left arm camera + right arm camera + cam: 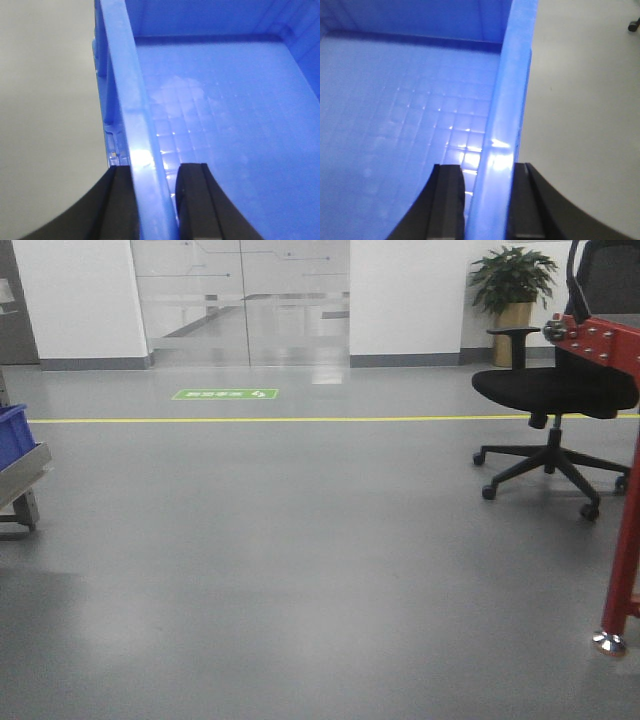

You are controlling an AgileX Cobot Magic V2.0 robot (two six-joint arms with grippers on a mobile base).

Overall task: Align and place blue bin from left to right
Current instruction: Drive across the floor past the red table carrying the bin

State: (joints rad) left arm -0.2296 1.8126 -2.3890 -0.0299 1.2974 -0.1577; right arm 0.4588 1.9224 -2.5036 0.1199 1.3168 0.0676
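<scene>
A blue bin (225, 100) with a gridded floor fills the left wrist view. My left gripper (155, 170) straddles its left wall, one black finger (117, 200) outside and the other inside, shut on the rim. In the right wrist view the same kind of blue bin (395, 100) shows, and my right gripper (487, 167) is shut on its right wall, one finger (447, 200) inside and one outside. Neither arm nor the held bin appears in the front view.
Part of another blue bin (12, 435) sits on a grey cart (25, 475) at the far left. A black office chair (555, 390) and a red frame leg (622, 570) stand at the right. Grey floor with a yellow line (300, 420) lies ahead.
</scene>
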